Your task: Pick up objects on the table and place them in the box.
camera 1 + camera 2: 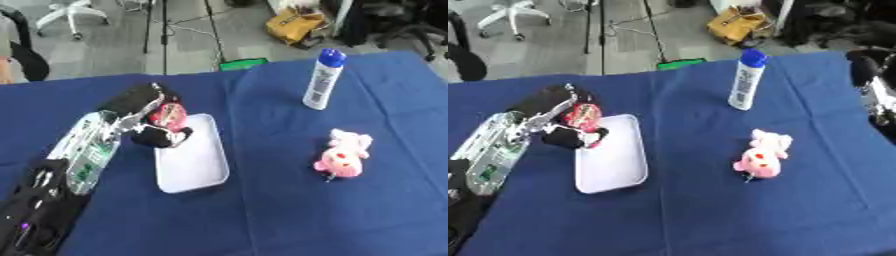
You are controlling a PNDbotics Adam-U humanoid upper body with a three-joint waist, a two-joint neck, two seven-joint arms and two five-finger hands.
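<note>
A shallow white box lies on the blue table left of centre. My left hand hangs over the box's upper left edge, its fingers curled round a small red object. A pink plush toy lies on the cloth to the right of the box. Farther back stands a white spray bottle with a blue cap. My right hand shows only at the right edge of the right eye view, dark and blurred, apart from all objects.
The blue cloth covers the whole table. Beyond the far edge are a green item, tripod legs, an office chair and a yellow bag on the floor. My left forearm crosses the table's left side.
</note>
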